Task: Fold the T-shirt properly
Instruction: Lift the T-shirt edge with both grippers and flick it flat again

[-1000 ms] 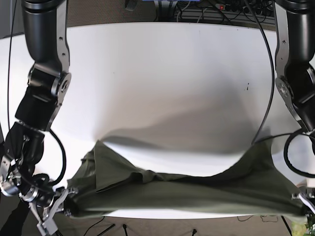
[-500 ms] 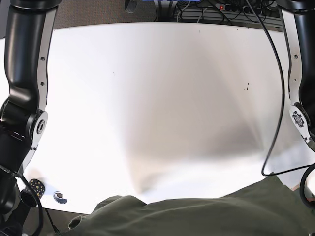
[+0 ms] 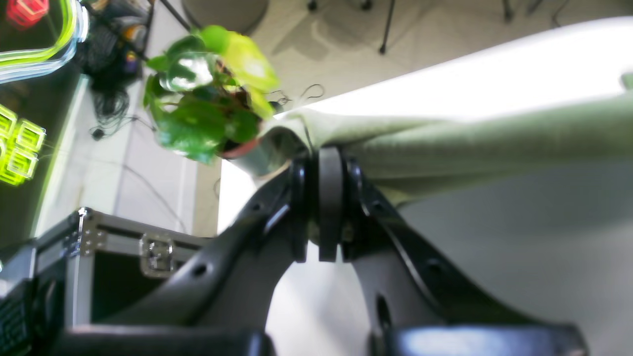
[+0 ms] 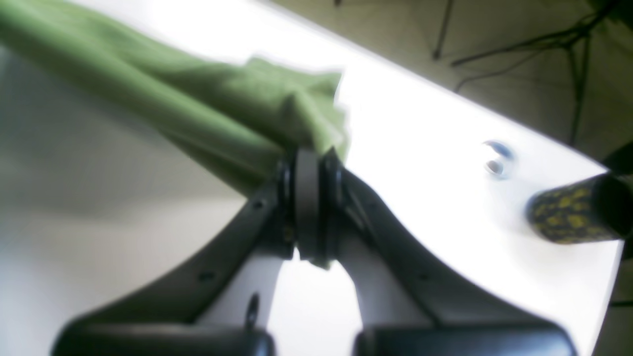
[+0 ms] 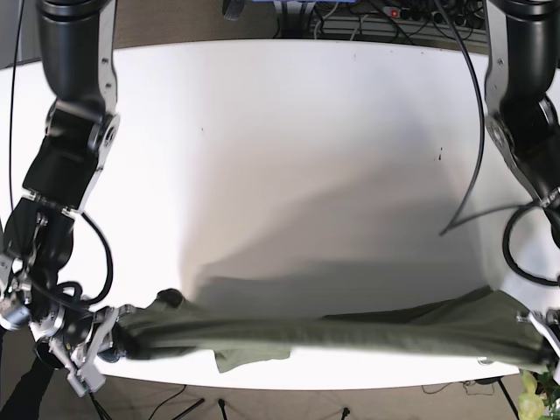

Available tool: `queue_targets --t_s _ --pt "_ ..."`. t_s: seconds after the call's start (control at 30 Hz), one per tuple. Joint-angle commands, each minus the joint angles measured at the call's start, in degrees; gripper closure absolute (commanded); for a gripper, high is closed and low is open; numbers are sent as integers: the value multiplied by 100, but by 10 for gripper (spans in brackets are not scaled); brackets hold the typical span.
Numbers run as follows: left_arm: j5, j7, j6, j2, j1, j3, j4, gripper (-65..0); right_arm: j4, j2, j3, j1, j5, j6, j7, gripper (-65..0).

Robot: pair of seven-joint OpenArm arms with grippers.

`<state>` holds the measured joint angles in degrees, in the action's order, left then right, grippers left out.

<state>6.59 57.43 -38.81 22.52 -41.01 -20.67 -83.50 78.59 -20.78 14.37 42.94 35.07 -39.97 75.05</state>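
Observation:
The olive green T-shirt hangs stretched in a narrow band above the near edge of the white table. My right gripper, at the base view's lower left, is shut on one end of the shirt; the right wrist view shows its closed gripper pinching cloth. My left gripper, at the lower right, is shut on the other end; the left wrist view shows its closed gripper clamped on the shirt. A small flap of cloth droops from the band.
A potted plant stands on the table's near right corner, and a black flight case is beside the table. A dark yellow-patterned cylinder and a small round object lie near the table edge by my right gripper. Cables run behind the table.
The shirt, already held up half a second ago, is now pulled taut between both grippers. Both grippers are back in view at the table's near corners.

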Motion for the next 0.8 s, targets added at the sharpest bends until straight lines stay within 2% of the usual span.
queue_targets --t_s 0.0,0.2,0.4,0.5,0.77 --pt "-4 -24 17 108 229 -188 -445 -4 445 -46 176 -122 102 -3 -160 0" --pt "5 143 -119 38 1495 -725 -973 -4 1025 148 528 -1423 111 -3 -142 0" --pt "-4 152 -119 -270 2453 -1366 -1324 -4 1561 341 791 -2426 111 -3 -142 0" --pt "-4 143 -119 -288 2866 -1454 -1342 -4 1658 438 862 -2804 119 -3 -142 0" --pt "-4 108 -119 -516 3710 -1999 -1324 -4 1693 456 879 -3823 911 -3 -142 0"
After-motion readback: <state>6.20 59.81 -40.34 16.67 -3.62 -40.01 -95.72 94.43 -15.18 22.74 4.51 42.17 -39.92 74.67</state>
